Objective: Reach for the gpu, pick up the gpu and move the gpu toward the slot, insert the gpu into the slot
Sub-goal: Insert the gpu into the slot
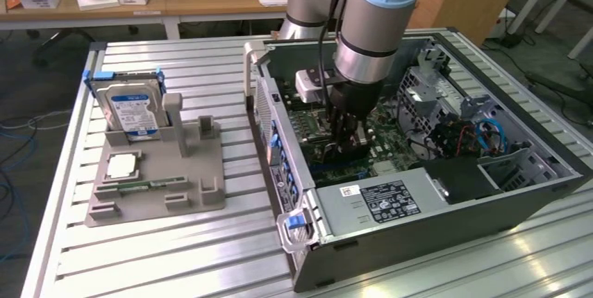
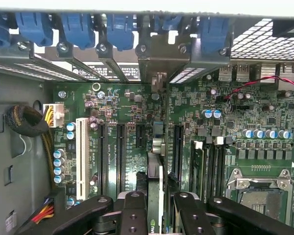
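Observation:
Inside the open computer case point(image 1: 519, 194) my gripper point(image 1: 345, 146) reaches down to the green motherboard point(image 2: 132, 105). In the wrist view the gripper point(image 2: 159, 218) is shut on the gpu point(image 2: 158, 171), a thin card seen edge-on between the two black fingers point(image 2: 133, 211). The card stands upright along the board, between two long black slots point(image 2: 178, 152), with its far end at the silver bracket plate point(image 2: 154, 56) by the case's rear openings. Whether its lower edge sits in a slot is hidden by the card itself.
A grey fixture point(image 1: 157, 190) on the exterior view's left holds a blue-labelled hard drive point(image 1: 130, 107), a processor chip point(image 1: 122, 166) and a green memory stick point(image 1: 148, 185). The power supply point(image 1: 389, 201) lies close to the gripper. A processor socket point(image 2: 257, 191) and a cable bundle point(image 2: 27, 122) flank the slots.

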Controlling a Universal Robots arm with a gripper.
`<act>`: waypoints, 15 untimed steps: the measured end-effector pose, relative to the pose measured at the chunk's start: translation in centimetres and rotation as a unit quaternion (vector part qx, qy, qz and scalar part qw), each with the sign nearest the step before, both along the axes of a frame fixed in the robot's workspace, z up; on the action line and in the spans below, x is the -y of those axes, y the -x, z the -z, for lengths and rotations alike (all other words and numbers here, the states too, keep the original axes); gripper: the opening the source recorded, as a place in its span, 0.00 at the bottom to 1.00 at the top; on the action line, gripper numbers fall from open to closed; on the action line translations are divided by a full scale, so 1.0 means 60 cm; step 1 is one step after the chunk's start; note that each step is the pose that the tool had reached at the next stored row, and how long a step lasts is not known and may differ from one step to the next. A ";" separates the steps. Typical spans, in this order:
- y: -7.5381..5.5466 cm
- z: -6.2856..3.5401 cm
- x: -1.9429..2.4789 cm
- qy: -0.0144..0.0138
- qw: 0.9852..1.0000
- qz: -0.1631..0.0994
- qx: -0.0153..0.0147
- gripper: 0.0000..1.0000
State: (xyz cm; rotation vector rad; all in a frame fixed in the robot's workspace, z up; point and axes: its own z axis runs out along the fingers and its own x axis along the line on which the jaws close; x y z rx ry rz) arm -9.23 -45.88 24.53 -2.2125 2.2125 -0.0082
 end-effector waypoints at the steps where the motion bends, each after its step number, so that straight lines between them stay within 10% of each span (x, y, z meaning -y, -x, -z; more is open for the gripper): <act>1: 0.000 0.000 0.0000 0.000 1.000 0.000 0.000 0.26; 15: 0.001 0.011 0.0002 0.001 1.000 0.000 0.000 0.26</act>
